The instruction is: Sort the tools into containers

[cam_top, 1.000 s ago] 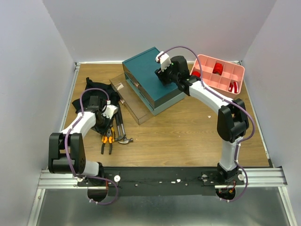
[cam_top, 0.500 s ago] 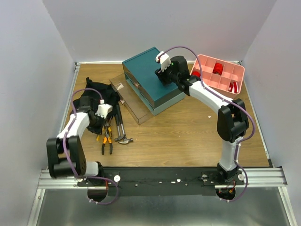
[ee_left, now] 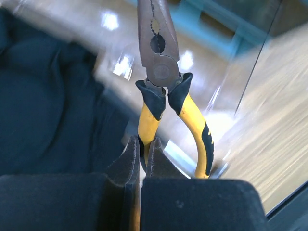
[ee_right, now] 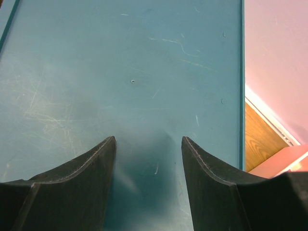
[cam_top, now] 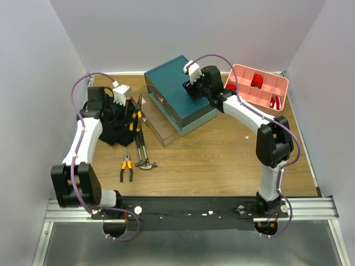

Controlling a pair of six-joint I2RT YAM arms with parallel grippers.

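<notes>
Left gripper (ee_left: 143,150): I am clamping one yellow handle of the pliers (ee_left: 161,57) and holding them aloft over the edge of the cloth (cam_top: 113,133), at 9 o'clock from the open drawer (cam_top: 161,124). Right gripper (ee_right: 148,144): I am hovering, jaws spread, over the box (ee_right: 144,72) lid. Second pliers (cam_top: 126,166) and hammers (cam_top: 145,162) are lying at 6 o'clock from the cloth.

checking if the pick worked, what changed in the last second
The left gripper now holds the yellow-handled pliers; it carried them from the tool pile toward the back, beside the open drawer. Unchanged: the right gripper open over the teal box, and the orange-handled pliers and hammers on the table.
</notes>
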